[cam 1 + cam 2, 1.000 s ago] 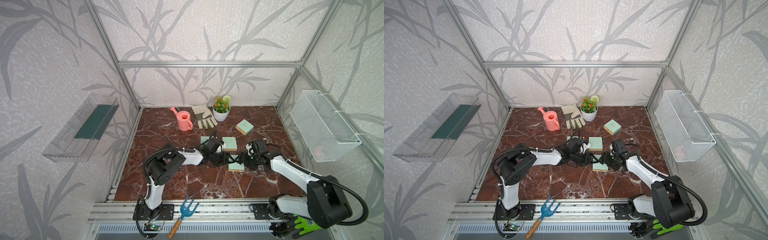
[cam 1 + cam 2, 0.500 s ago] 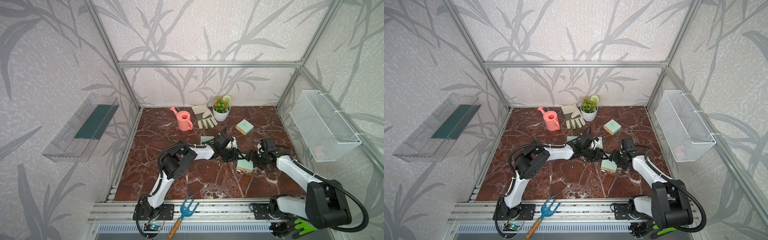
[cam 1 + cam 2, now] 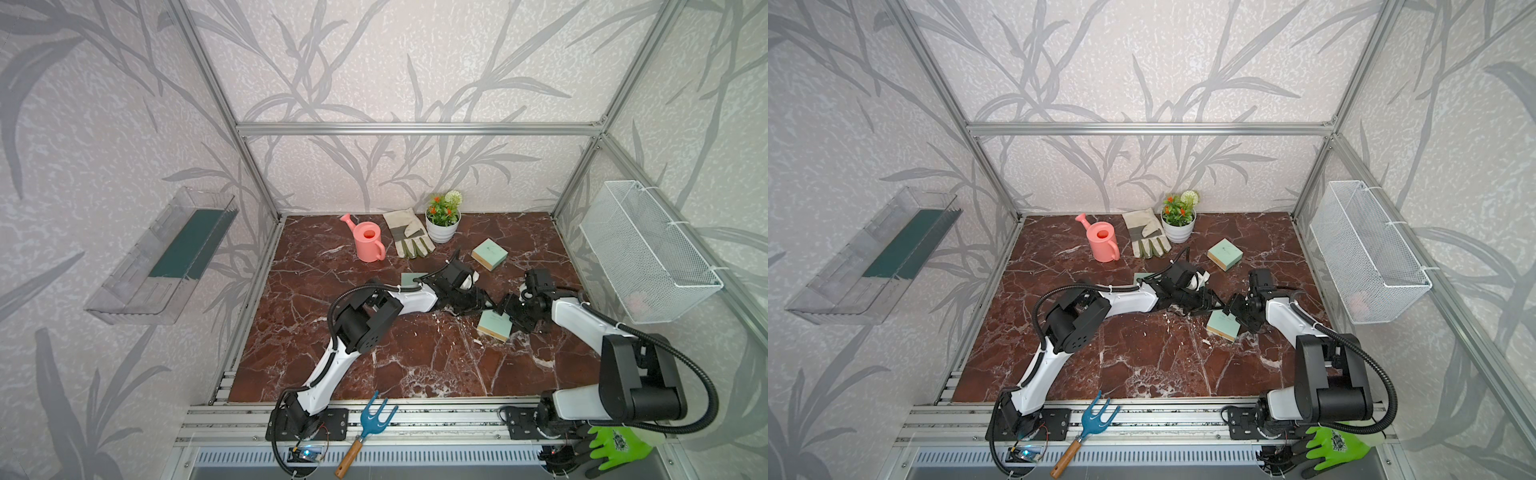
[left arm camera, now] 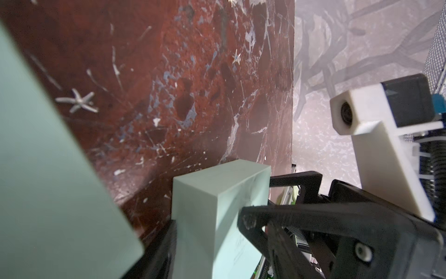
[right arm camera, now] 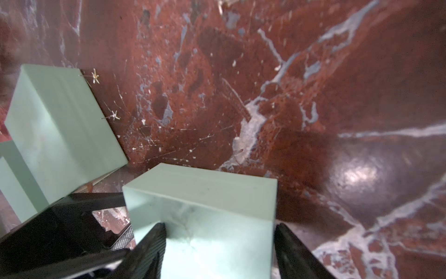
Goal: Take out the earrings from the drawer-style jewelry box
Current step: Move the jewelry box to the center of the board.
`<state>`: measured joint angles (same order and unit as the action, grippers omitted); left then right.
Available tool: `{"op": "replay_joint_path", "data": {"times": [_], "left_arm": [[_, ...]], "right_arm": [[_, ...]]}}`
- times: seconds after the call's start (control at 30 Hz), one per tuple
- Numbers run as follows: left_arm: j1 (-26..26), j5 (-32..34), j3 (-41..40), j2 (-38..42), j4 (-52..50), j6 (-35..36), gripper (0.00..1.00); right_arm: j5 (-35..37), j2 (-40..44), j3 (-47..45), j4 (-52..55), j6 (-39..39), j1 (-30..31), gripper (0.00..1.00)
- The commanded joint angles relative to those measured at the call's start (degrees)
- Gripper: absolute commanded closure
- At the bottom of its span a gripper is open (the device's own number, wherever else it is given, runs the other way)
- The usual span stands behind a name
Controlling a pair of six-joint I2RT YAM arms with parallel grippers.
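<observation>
The right gripper is pinching the mint box near the earrings, risking scattering them if swung; left gripper holds it too.

Our left arm and right arm stretch low and forward, wrists angled inward, so left gripper and right gripper nearly meet. The right gripper clamps a box; the left gripper holds it too.
</observation>
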<state>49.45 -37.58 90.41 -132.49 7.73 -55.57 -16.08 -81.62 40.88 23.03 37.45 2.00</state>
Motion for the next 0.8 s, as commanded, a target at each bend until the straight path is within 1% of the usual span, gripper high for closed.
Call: {"op": "replay_joint_path", "data": {"times": [0.0, 0.1, 0.17, 0.27, 0.47, 0.53, 0.57, 0.77], "left_arm": [[2.49, -4.05, 1.98, -0.71, 1.63, -1.03, 0.41], [2.49, -4.64, 3.02, -1.57, 1.26, -1.11, 0.40], [2.74, -4.90, 3.51, -2.32, 1.52, -1.39, 0.40], [3.10, -4.93, 3.94, -2.81, 1.23, -1.48, 0.40], [3.20, -4.80, 3.68, -2.79, 1.08, -1.56, 0.40], [3.18, -4.57, 2.62, -2.35, 1.16, -1.51, 0.39], [3.11, -4.43, 2.06, -1.98, 1.47, -1.47, 0.38], [3.06, -4.76, 1.13, -1.65, 2.08, -1.43, 0.36]], "right_arm": [[-6.94, -1.43, 2.83, -7.13, 0.54, 0.31, 0.29], [-5.93, -3.13, 3.78, -7.07, 0.62, -0.80, 0.29], [-7.43, -3.89, 3.72, -8.64, 1.24, -2.04, 0.29], [-7.87, -5.04, 4.45, -9.17, 1.02, -3.13, 0.29], [-7.17, -7.75, 7.87, -6.40, -0.47, -4.62, 0.29], [-5.87, -7.70, 8.42, -4.95, -0.45, -5.28, 0.29], [-5.64, -7.37, 8.22, -4.88, -2.15, -5.70, 0.29], [-6.60, -6.32, 8.01, -4.40, -3.08, -6.30, 0.29]]}}
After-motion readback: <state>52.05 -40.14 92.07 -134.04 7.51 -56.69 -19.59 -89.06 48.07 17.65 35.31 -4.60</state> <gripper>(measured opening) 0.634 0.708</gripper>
